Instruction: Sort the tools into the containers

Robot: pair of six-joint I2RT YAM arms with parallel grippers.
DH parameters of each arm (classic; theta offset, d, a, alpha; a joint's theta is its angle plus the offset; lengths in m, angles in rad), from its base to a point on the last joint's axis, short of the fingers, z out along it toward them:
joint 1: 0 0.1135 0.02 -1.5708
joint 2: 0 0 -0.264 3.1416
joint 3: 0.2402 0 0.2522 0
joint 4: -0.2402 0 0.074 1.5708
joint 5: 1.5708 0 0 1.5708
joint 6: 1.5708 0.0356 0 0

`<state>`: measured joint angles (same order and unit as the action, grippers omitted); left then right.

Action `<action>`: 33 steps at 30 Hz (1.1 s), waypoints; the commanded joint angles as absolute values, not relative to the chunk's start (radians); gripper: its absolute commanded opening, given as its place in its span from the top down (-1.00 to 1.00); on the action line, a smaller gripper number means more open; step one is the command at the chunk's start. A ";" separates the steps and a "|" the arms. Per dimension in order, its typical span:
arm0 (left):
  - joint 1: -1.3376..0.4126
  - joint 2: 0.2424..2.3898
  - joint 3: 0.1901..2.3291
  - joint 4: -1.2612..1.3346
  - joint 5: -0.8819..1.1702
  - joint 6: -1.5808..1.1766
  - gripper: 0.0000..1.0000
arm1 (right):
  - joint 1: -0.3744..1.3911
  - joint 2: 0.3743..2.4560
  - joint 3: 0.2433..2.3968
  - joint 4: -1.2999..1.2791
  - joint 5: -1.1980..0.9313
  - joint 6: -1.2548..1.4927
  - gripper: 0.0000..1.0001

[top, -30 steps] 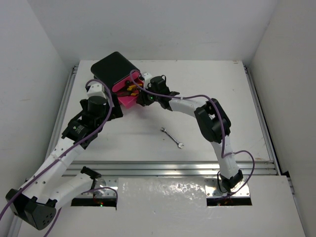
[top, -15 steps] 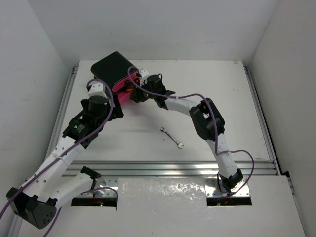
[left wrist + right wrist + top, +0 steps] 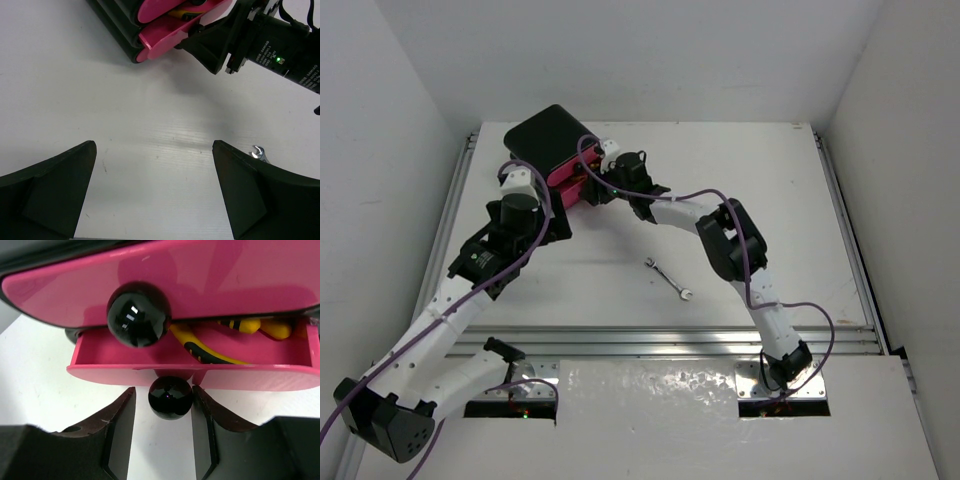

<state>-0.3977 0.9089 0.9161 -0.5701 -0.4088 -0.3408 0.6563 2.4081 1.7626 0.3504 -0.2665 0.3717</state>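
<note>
I looked down from the top camera and saw the black box [image 3: 548, 135] at the far left of the white worktop [image 3: 790, 200], with its pink drawers facing the arms. My right arm [image 3: 732, 245] was stretched far over to the box. In the right wrist camera, one pink drawer [image 3: 125, 352] was pulled out a little bit. Inside it lay yellow-and-black pliers [image 3: 212, 354], partly hidden under the pink drawer above [image 3: 240, 280]. That upper one was pushed in, and its round black knob [image 3: 138, 314] looked big and shiny. The open drawer had a smaller-looking black knob [image 3: 170, 397], and it sat right between my right fingers [image 3: 117, 437], one finger on each side. There was a thin gap on one side of the knob, so I could not tell if the fingers were pinching it or just sitting around it. My left fingers [image 3: 50, 192] were spread wide apart and held nothing. They hung over the bare worktop, near the front of the box but not touching it. One thin silver wrench [image 3: 669, 278] lay flat on the worktop, out in the middle and well apart from the box. In the left wrist camera, just its tip peeked out beside one left finger.
</note>
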 commanded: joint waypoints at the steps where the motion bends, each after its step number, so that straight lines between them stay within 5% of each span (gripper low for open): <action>1: -0.385 0.908 0.914 -0.529 -0.396 -0.325 -0.99 | 0.663 2.433 1.821 0.474 -0.255 0.387 0.12; 33: -0.374 0.905 0.911 -0.522 -0.348 -0.321 -1.00 | 0.663 2.551 1.893 0.684 -0.169 0.465 0.11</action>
